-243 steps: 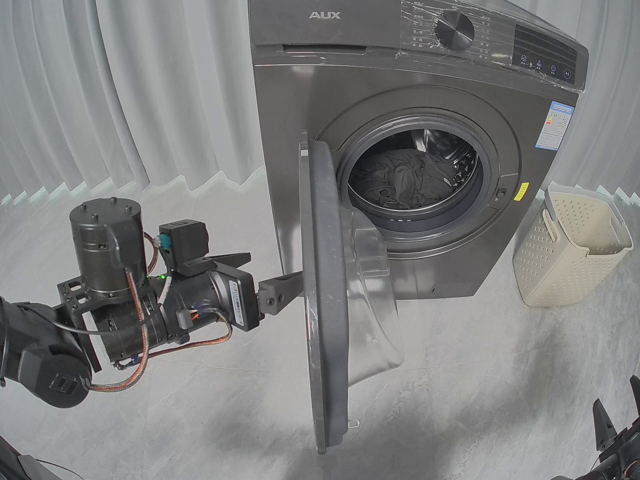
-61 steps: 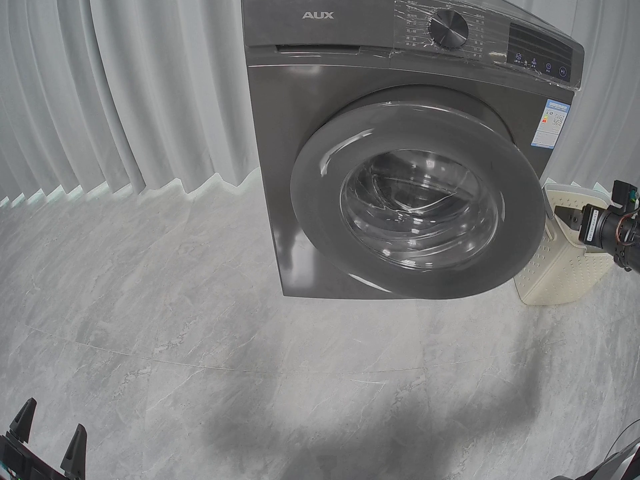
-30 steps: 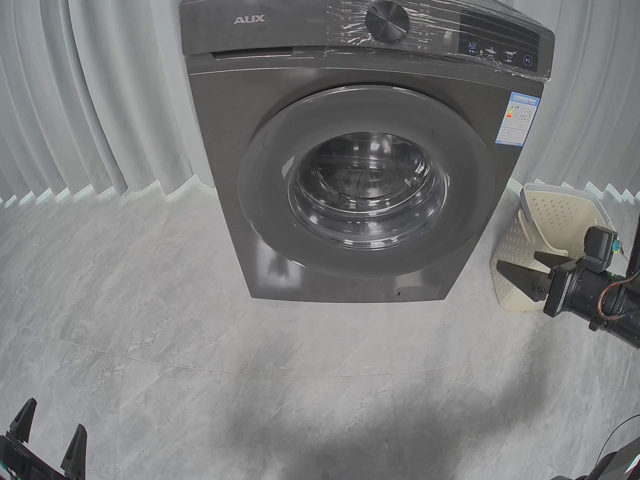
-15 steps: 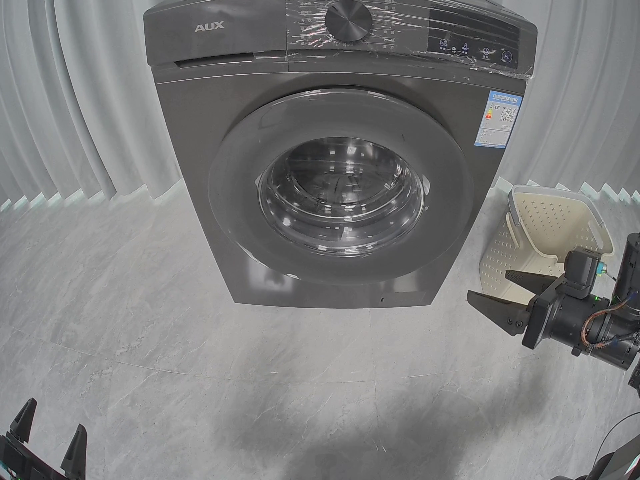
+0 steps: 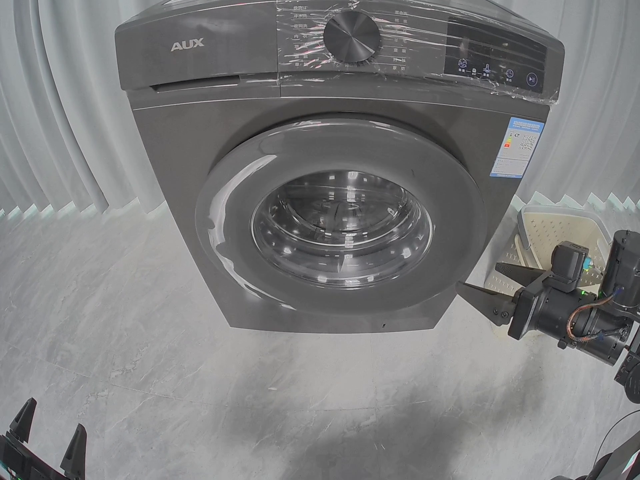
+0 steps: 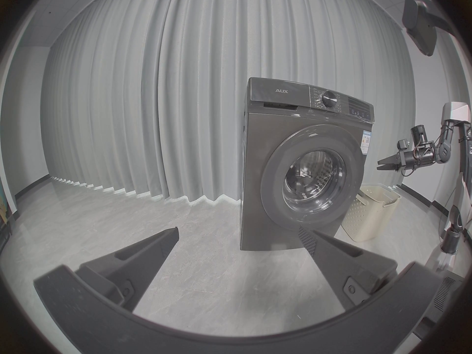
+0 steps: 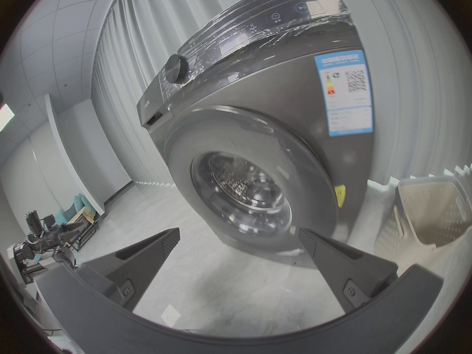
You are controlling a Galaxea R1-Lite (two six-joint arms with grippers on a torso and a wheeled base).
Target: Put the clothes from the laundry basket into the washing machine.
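Left claw (image 5: 51,423): low and well to the left of the washing machine (image 5: 200,135), nearer the viewer; fingers spread wide, holding nothing.
Washing machine: grey front-loader on a pale marbled floor (image 5: 133,315), with a white curtain (image 5: 60,88) behind it.
Door (image 5: 227,235): round, shut against the machine's front; through its glass the steel drum can be seen, but the glass reflects light, so whether there are clothes inside cannot be made out.
Right claw (image 5: 480,279): near the machine's lower right corner, pointing toward it; fingers spread wide, empty.
Laundry basket (image 5: 533,225): cream, perforated, on the floor just right of the machine, behind the right claw.
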